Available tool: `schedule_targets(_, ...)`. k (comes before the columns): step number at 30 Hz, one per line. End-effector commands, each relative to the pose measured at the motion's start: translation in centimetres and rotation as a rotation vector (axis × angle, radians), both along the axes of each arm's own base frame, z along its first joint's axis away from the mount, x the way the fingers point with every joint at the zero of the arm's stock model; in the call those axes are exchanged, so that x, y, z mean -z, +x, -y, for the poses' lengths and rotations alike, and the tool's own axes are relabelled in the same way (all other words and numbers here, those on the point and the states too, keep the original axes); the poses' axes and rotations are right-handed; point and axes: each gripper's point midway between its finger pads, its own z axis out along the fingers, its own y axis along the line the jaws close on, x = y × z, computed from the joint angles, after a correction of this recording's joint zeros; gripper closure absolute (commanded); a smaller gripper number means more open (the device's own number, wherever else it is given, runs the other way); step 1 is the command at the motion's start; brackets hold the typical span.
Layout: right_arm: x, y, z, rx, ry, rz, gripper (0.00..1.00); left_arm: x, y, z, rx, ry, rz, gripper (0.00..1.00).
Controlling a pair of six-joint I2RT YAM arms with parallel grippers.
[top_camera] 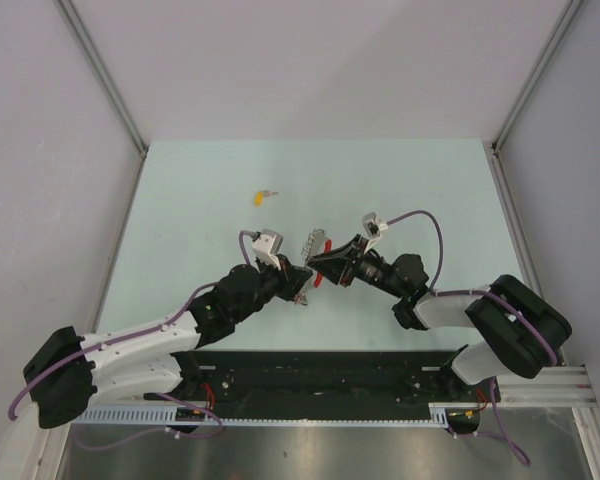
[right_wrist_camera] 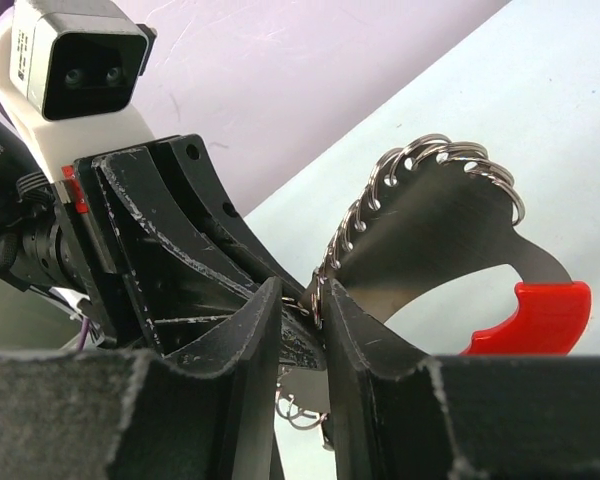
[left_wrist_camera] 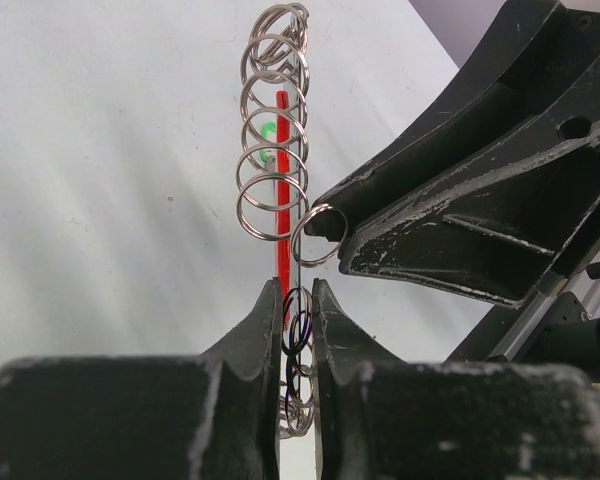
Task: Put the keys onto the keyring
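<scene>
The keyring (top_camera: 313, 245) is a curved grey metal plate (right_wrist_camera: 440, 220) with several split rings along its edge and a red end (right_wrist_camera: 535, 315). It is held off the table by my left gripper alone. My left gripper (left_wrist_camera: 297, 295) is shut on its lower edge and rings; the left wrist view sees it edge-on. My right gripper (right_wrist_camera: 302, 295) is part open at one small ring (left_wrist_camera: 320, 235) beside the plate. The yellow key (top_camera: 258, 196) lies alone on the table behind them. A green patch (left_wrist_camera: 267, 130) shows through the rings; I cannot tell whether it hangs on them.
The pale green table (top_camera: 180, 200) is boxed in by white walls with metal posts (top_camera: 105, 80) at the back corners. The arms' base rail (top_camera: 310, 375) runs along the near edge. Purple cables (top_camera: 435, 235) loop over both wrists.
</scene>
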Motion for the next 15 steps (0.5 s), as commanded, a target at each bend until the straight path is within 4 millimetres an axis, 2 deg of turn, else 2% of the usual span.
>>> schedule_targets(1,-5.5,-0.6,0.2,-0.008,0.154,0.169,0.73,-1.8,0.4,0.2,-0.029,-0.077,0.020,0.99)
schedule_targets(10,-4.1,-1.1,-0.5,-0.035,0.132,0.132,0.72,-2.7,0.3,-0.4,-0.045,-0.111,0.034,0.99)
schedule_targets(15,-4.2,-1.0,-0.6,-0.029,0.133,0.137,0.72,-3.0,0.1,-0.4,-0.043,-0.130,0.035,0.99)
